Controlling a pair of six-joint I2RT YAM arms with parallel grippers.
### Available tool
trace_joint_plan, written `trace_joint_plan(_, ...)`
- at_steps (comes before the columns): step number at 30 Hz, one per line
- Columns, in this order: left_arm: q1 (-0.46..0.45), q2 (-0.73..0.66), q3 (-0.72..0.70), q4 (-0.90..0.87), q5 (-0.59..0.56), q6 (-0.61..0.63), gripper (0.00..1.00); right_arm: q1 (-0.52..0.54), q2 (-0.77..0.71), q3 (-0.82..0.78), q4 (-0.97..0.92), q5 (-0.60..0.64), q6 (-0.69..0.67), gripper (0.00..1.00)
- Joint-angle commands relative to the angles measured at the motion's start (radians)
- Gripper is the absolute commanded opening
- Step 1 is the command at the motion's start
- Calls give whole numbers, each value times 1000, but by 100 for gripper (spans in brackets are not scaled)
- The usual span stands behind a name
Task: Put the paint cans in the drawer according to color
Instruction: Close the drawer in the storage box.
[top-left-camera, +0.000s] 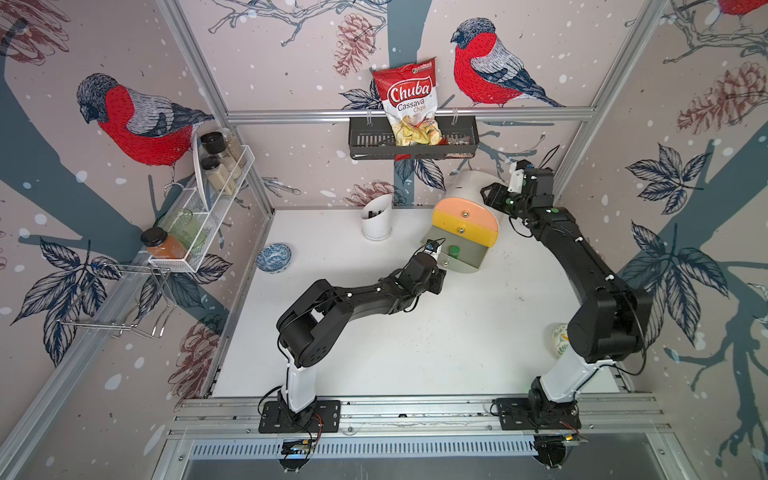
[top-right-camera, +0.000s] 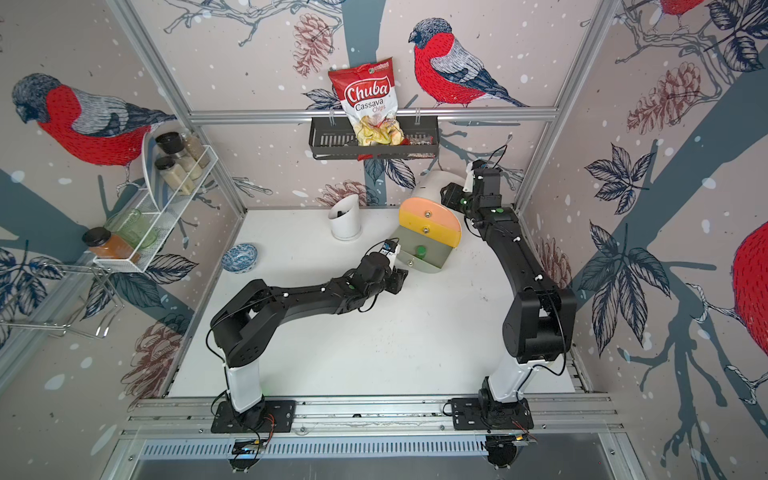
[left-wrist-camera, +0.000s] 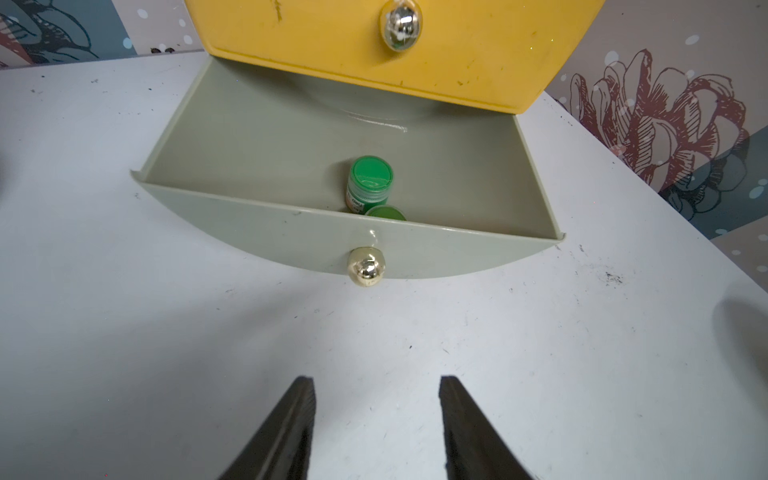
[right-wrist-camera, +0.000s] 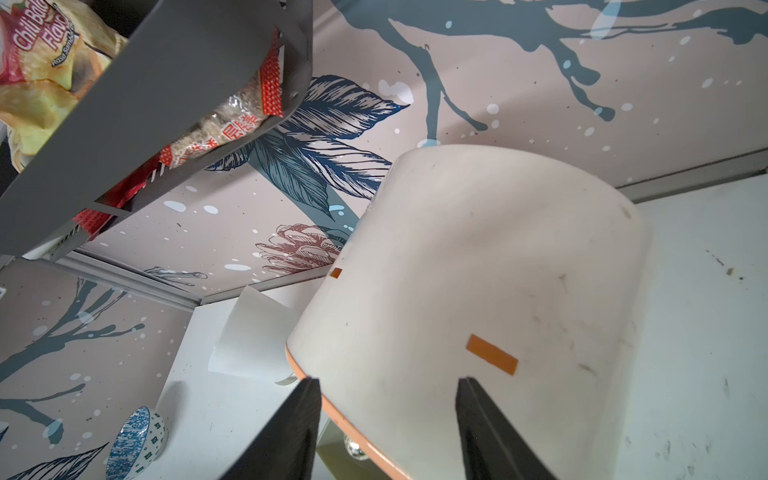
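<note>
On the white table (top-left-camera: 415, 332), the drawer (top-left-camera: 463, 187) is set toward the far right, with its three fronts turned to the near left. The peach front (top-left-camera: 461, 210) and the yellow front (left-wrist-camera: 415, 62) are seen shut, while the grey-green drawer (left-wrist-camera: 457, 253) at the bottom is drawn out toward the near left, so that its sliding axis runs from near left to far right. No orange or white can is seen on the table in either top view. Whether they lie behind the two shut fronts cannot be told. Two green paint cans are found inside the open tray, near its curved front: one (left-wrist-camera: 370, 178) is shown in full, and the other (left-wrist-camera: 386, 213) is half hidden behind the front wall, just beside the first. The step in hand is judged to be the closing of this tray, and that move is governed by one relation. The round knob (left-wrist-camera: 366, 266) lies straight ahead of the left gripper (left-wrist-camera: 377, 382), on the sliding axis, with bare table between them. The left gripper is held with its jaws parted to a middling width and nothing between them. The right gripper (right-wrist-camera: 390, 380) is placed on the far side of the chest, over its white shell, jaws likewise parted and empty. Contact with the shell cannot be made out. The left arm is therefore the nearer to the knob, and a push toward the far right is called for.
</note>
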Motion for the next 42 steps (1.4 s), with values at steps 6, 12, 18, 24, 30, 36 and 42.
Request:
trace_joint_plan(6,6,85,54,100,17,4,49,10,42,36,-34,-4,-43,56)
trace_joint_plan(12,14,134,73,131,15,6,43,13,73,59,-75,-7,-46,56)
trace_joint_plan(18,25,178,110,151,20,9,36,16,83,63,-91,-7,-49,56)
trace_joint_plan(24,29,229,172,152,31,20,33,19,95,70,-103,-6,-49,56)
trace_joint_plan(30,30,268,204,172,27,6,31,20,145,136,-187,6,-56,56)
trace_joint_plan(36,31,297,250,177,28,21,28,25,168,152,-216,-3,-67,56)
trace_joint_plan(42,36,330,312,186,27,21,23,39,178,158,-226,-3,-79,56)
